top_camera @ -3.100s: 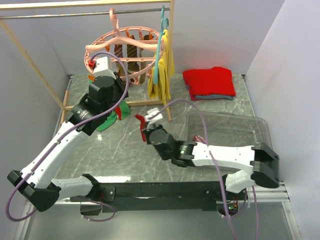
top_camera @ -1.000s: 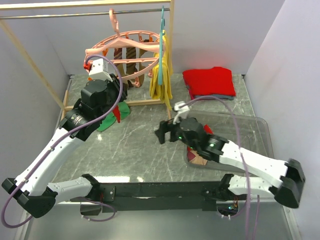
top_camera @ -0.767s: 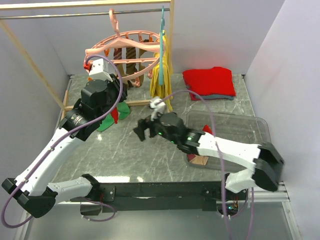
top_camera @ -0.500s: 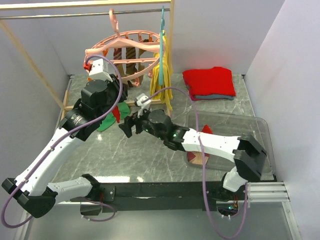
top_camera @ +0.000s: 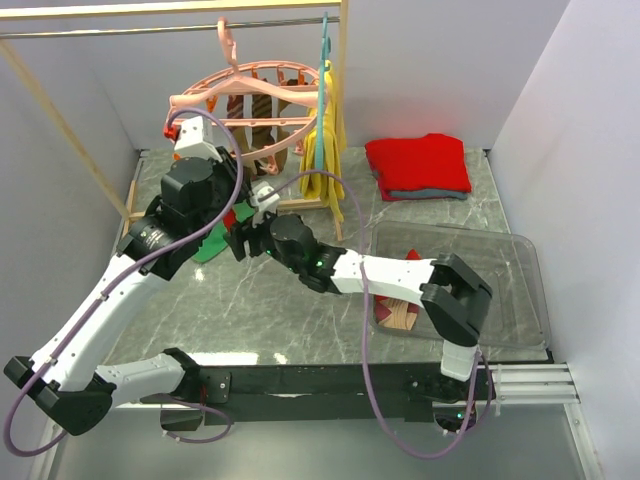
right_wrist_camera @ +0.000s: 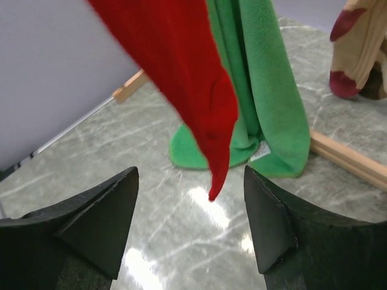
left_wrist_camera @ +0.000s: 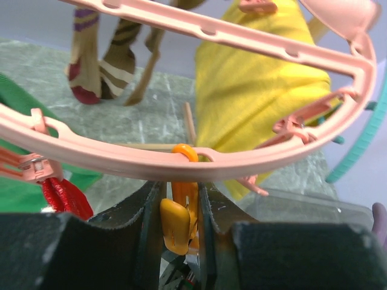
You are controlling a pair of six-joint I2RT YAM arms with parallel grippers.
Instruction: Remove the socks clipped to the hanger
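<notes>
step: take 1 red sock (right_wrist_camera: 193, 90) off hanger (left_wrist_camera: 121, 158) | left gripper (left_wrist_camera: 177, 190) clamped on orange clip (left_wrist_camera: 175, 226) | right gripper (right_wrist_camera: 189, 181) spread wide, holding nothing, sock tip between its fingers | next, I think: close on sock, pull it down

robot lab cell: white partition walls (top_camera: 570, 100), marble-look tabletop (top_camera: 270, 320), wooden clothes rack (top_camera: 344, 30)

pink hanger (top_camera: 245, 85) 1 | teal hanger (top_camera: 322, 80) 1 | yellow cloth (top_camera: 322, 178) 1 | green cloth (top_camera: 212, 247) 1 | bin (top_camera: 530, 255) 1 | red sock (right_wrist_camera: 187, 72) hanging 1 | striped socks (left_wrist_camera: 118, 63) clipped, at least 2
</notes>
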